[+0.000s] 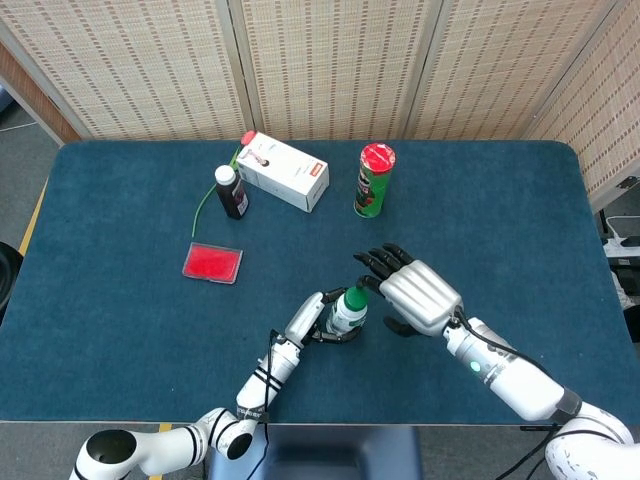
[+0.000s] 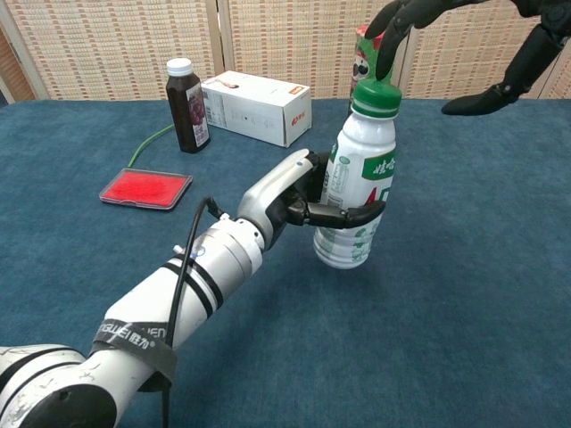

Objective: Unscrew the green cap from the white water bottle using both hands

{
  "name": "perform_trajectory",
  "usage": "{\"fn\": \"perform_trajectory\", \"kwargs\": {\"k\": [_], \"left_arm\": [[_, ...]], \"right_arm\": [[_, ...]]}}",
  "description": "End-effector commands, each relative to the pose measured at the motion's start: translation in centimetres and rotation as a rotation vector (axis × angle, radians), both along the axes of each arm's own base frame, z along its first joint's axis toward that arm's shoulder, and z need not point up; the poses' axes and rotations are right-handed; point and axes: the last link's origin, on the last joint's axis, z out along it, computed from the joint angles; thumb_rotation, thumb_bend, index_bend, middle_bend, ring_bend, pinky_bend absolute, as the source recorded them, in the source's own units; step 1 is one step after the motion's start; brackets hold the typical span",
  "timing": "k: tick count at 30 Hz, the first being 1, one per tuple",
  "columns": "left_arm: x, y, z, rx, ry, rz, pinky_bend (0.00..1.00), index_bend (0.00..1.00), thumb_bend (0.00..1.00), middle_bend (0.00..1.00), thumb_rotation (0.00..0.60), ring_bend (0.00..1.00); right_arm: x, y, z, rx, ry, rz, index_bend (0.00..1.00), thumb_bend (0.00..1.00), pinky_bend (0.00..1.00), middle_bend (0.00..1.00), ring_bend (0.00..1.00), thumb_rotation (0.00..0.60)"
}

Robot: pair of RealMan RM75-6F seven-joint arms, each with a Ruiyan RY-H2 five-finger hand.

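Note:
My left hand [image 2: 299, 198] [image 1: 318, 322] grips the white water bottle [image 2: 353, 191] [image 1: 345, 318] around its middle and holds it tilted a little to the right, its base just off the blue table. The green cap [image 2: 376, 97] [image 1: 355, 299] sits on the bottle's neck. My right hand [image 1: 415, 296] hovers open to the right of the cap, fingers spread. In the chest view one dark fingertip [image 2: 385, 59] of the right hand comes down onto or just above the cap's top; whether it touches I cannot tell.
On the far part of the blue table [image 1: 500, 220] stand a green can with a red lid [image 1: 374, 180], a white carton [image 1: 284, 170] and a dark juice bottle [image 1: 231, 191]. A flat red pad [image 1: 212, 262] lies left of centre, with a green cord [image 1: 207, 206] behind it.

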Motion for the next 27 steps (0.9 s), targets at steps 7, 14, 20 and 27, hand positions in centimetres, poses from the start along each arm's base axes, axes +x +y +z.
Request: {"fn": "perform_trajectory", "kwargs": {"k": [7,14,20,27], "left_arm": [[0.0,0.0,0.2,0.005,0.003,-0.002,0.57,0.74,1.00,0.93,0.600,0.60],[0.1,0.0,-0.2,-0.004,0.022,-0.005,0.57,0.74,0.99,0.93,0.600,0.60],[0.6,-0.1,-0.5,-0.014,0.060,-0.034,0.57,0.74,1.00,0.93,0.600,0.60],[1.2,0.3,0.0,-0.015,0.099,-0.065,0.58,0.74,1.00,0.93,0.600,0.61]], "right_arm": [[-0.4,-0.2,-0.1,0.004,0.000,-0.023,0.27,0.29,0.00,0.00,0.00,0.600],[0.2,0.1,-0.3,0.032,-0.012,-0.014,0.27,0.29,0.00,0.00,0.00,0.600],[0.5,0.1,-0.5,0.048,-0.008,-0.013,0.27,0.29,0.00,0.00,0.00,0.600],[0.4,0.2,-0.8,0.062,0.012,-0.011,0.27,0.29,0.00,0.00,0.00,0.600]]}}
